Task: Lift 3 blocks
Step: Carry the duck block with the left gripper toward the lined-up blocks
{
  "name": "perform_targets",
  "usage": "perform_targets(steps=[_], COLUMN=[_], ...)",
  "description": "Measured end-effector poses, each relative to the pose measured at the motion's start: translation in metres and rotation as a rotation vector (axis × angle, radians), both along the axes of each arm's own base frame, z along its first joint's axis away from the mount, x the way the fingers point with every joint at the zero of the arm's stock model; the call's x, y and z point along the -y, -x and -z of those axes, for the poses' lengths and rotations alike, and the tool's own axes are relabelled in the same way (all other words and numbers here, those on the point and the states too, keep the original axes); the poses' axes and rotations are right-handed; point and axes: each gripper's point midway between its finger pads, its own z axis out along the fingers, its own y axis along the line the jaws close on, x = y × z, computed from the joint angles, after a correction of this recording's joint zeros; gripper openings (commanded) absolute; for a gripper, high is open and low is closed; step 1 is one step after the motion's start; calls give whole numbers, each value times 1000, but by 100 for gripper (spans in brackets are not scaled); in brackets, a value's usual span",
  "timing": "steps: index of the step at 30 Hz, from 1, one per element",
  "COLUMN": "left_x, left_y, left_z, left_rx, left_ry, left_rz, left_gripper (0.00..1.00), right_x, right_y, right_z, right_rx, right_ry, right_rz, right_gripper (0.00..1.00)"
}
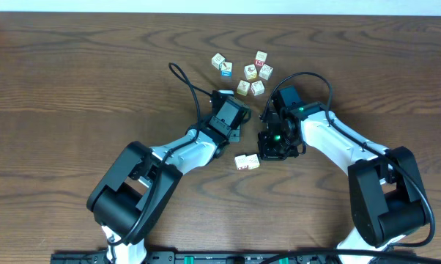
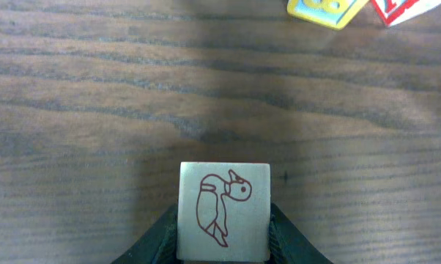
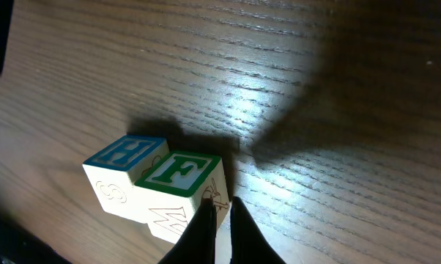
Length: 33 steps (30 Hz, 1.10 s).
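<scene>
Red duck-print block (image 2: 224,211), left wrist only

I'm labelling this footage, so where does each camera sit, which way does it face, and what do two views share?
Overhead: above the table, looking straight down; left arm and right arm both show.
Left wrist: on the left arm, looking along the left gripper, shut on the bird block, over the table.
Right wrist: on the right arm, looking past the shut right gripper at the green F block and blue H block.
Shared: overhead also shows that pair.
</scene>
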Motion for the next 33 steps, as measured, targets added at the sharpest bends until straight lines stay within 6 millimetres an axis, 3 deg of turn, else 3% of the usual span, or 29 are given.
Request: perform_targets(steps=[23, 33], left_x=[-24, -39], left_y=[31, 74], left_z=[1, -1], left_rx=[-99, -134], left_ry=[-78, -69], left_rz=[-22, -28], left_gripper=[7, 7], right_x=[0, 0], right_y=[1, 1], right_z=[0, 0], right_rx=[-5, -5], right_ry=[2, 2], right_rz=[2, 2], right_gripper=[6, 5])
